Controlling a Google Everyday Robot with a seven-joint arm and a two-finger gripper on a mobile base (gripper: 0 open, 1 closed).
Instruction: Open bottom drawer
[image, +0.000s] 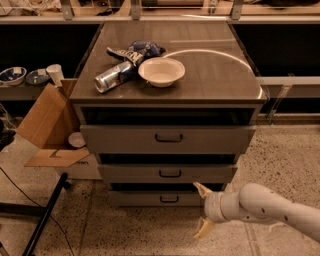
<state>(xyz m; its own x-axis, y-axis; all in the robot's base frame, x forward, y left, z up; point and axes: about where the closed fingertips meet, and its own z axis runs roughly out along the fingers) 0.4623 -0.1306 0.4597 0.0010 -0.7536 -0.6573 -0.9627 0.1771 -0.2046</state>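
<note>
The bottom drawer (150, 199) is the lowest and narrowest grey front of the cabinet, closed, with a small black bar handle (169, 199) at its centre. My gripper (202, 210) is on a white arm coming in from the lower right. It is open, with one cream fingertip (201, 189) up near the drawer's right end and the other (201, 229) down near the floor. It sits to the right of the handle and holds nothing.
Above are the mid-sized drawer (167, 173) and the tall top drawer (168, 138). The cabinet top holds a white bowl (161, 71), a can (113, 76) and a snack bag (137, 50). An open cardboard box (49, 125) and a black stand leg (45, 215) stand at left.
</note>
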